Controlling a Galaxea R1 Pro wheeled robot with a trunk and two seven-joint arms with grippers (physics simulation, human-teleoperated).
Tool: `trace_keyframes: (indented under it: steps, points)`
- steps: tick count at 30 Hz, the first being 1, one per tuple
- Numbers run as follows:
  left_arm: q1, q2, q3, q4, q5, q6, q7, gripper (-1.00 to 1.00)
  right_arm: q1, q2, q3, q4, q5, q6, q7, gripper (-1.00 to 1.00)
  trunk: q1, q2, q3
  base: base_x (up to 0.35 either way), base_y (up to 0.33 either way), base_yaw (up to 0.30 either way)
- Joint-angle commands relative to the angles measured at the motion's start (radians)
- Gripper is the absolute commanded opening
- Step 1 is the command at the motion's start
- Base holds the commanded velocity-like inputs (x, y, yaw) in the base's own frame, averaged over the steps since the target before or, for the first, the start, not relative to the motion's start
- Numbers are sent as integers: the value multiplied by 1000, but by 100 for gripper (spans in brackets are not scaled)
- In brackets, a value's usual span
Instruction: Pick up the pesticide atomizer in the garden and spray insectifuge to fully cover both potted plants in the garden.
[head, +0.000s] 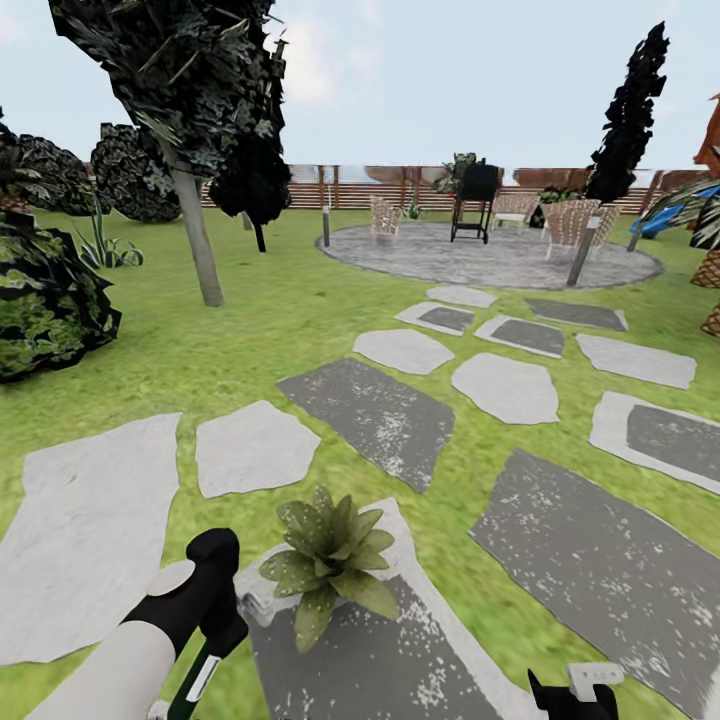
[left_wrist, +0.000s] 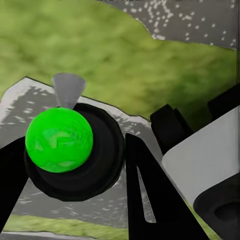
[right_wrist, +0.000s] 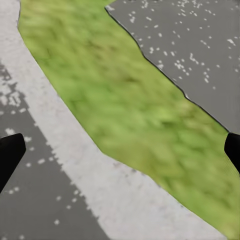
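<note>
One potted plant (head: 330, 565), a rosette of pointed green leaves, stands on a grey stepping stone (head: 400, 670) near the lower edge of the head view. Whitish insectifuge specks (head: 322, 530) dot its upper leaves, and the leaves hide its pot. My left gripper (head: 215, 630) sits just left of the plant, shut on the pesticide atomizer (left_wrist: 60, 140). The left wrist view shows it as a bright green ball in a black ring with a grey cone nozzle. My right gripper (right_wrist: 120, 152) hangs open and empty over a grass strip of the garden lawn (head: 250, 340).
Grey and white stepping stones (head: 375, 415) lead to a round paved patio (head: 490, 255) with chairs, a black grill (head: 475, 200) and a slatted fence behind. A tree trunk (head: 200, 240) and a dark bush (head: 45, 300) stand to the left.
</note>
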Motion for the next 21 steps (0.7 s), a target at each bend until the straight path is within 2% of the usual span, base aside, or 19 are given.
trace_keyframes:
  steps: [1,15,17,21]
  points:
    - [-1,0,-4,-2,-8,8,-10,-100,-1,0,-9,0,3,-4,8,100,0,0,-1,0,-214,117]
    - [-1,0,-7,-4,-9,19,-9,-100,-1,-1,-10,0,3,-4,8,100,0,0,-1,5,-266,10]
    - [-1,-1,-8,-7,-9,20,-9,-100,-1,-1,-10,0,3,-4,8,100,0,0,-1,134,-251,25]
    - [-3,-2,-8,-12,-8,25,-9,-100,-1,-1,-10,0,3,-4,8,100,0,0,-1,209,-214,214]
